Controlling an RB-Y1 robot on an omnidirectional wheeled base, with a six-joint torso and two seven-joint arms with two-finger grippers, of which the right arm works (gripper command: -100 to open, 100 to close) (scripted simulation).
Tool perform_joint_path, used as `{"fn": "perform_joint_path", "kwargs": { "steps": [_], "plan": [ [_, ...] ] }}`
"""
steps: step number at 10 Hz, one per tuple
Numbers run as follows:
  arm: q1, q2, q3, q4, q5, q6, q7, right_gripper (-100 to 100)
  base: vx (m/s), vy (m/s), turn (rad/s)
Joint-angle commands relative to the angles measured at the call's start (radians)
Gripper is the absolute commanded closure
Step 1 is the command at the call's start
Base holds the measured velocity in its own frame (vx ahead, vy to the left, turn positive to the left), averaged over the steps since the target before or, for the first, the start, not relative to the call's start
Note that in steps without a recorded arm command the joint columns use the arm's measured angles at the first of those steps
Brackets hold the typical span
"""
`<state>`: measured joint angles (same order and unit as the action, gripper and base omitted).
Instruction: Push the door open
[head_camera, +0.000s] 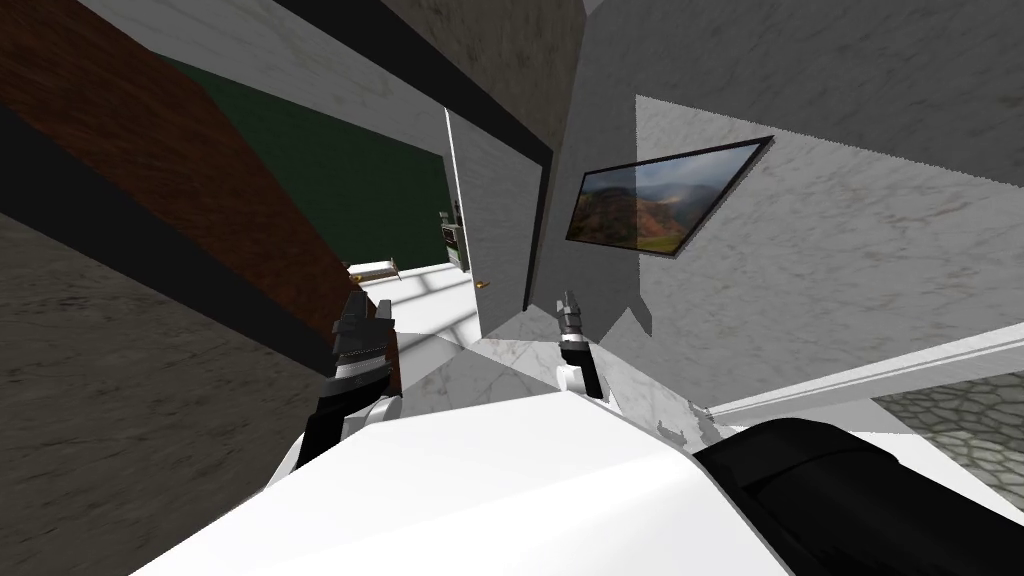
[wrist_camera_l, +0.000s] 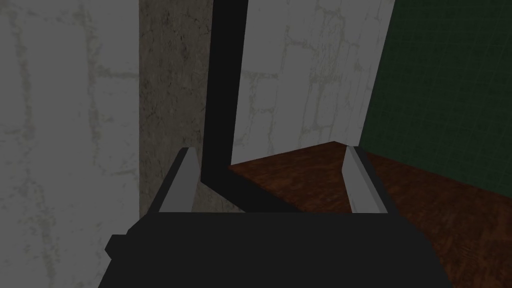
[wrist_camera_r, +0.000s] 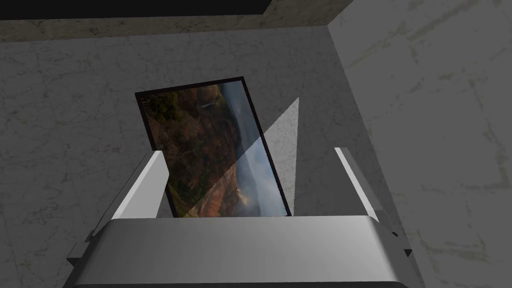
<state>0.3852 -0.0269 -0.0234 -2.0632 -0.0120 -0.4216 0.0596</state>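
Note:
The door (head_camera: 505, 230) is a white marbled panel straight ahead, standing ajar, with a small knob (head_camera: 485, 284) near its lower edge. Left of it the gap opens onto a bright floor (head_camera: 425, 300) and a dark green wall (head_camera: 370, 195). My left gripper (head_camera: 365, 318) is open, low and left of the door, beside a brown wall (head_camera: 200, 190). Through its wrist view the open left gripper (wrist_camera_l: 270, 175) faces that brown wall (wrist_camera_l: 310, 180), the green wall (wrist_camera_l: 445, 100) and a black strip (wrist_camera_l: 222, 100). My right gripper (head_camera: 568, 305) is open just right of the door's foot, holding nothing (wrist_camera_r: 250, 175).
A framed landscape picture (head_camera: 660, 200) hangs on the marbled wall right of the door. A white baseboard (head_camera: 880, 375) runs along that wall's foot. Beyond the gap stand a small grey box (head_camera: 452, 235) and a low white object (head_camera: 372, 268).

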Motion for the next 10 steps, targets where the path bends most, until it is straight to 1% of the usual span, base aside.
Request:
{"fn": "perform_joint_path", "kwargs": {
  "steps": [1,5,6,7,10],
  "plan": [
    [-0.01,-0.002,0.008,0.038,0.0,-0.014,0.001,-100,0.088,-0.003,0.112],
    [-0.049,-0.018,0.014,0.142,-0.009,-0.042,-0.004,-100,0.091,-0.016,0.124],
    [-0.049,-0.018,0.014,0.144,-0.009,-0.042,-0.004,-100,0.065,-0.026,0.021],
    [-0.06,-0.022,0.015,0.172,-0.011,-0.049,-0.005,-100,0.059,-0.011,0.069],
    [-0.094,-0.033,0.02,0.256,-0.019,-0.072,-0.01,-100,0.081,-0.017,0.141]
  ]
}}
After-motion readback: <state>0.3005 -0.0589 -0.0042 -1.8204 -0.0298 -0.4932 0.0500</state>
